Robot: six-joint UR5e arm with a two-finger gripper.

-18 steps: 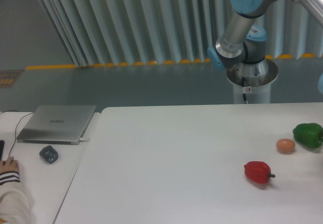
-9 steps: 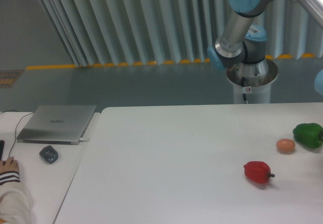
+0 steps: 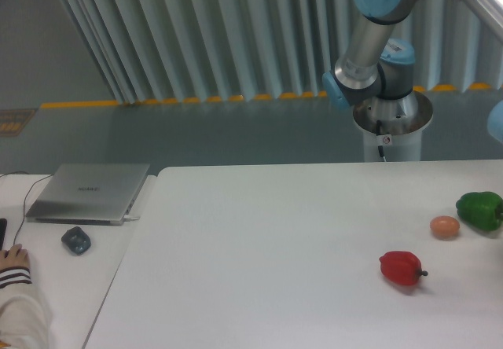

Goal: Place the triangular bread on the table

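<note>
The triangular bread is out of view. The large white table [image 3: 259, 247] fills the lower middle and right. My gripper is out of view past the right edge; only the arm's upper links and blue joints [image 3: 369, 58] show at the top right, above the base [image 3: 391, 125] behind the table.
A red pepper [image 3: 402, 267], a small round tan egg-like ball [image 3: 444, 226] and a green pepper [image 3: 480, 210] lie at the table's right. On the smaller desk at left are a closed laptop [image 3: 88, 192], a dark mouse [image 3: 76, 240] and a person's hand [image 3: 13, 261].
The arm's upper links have shifted slightly left, and a blue joint has come into view at the right edge. The objects on the table have not moved.
</note>
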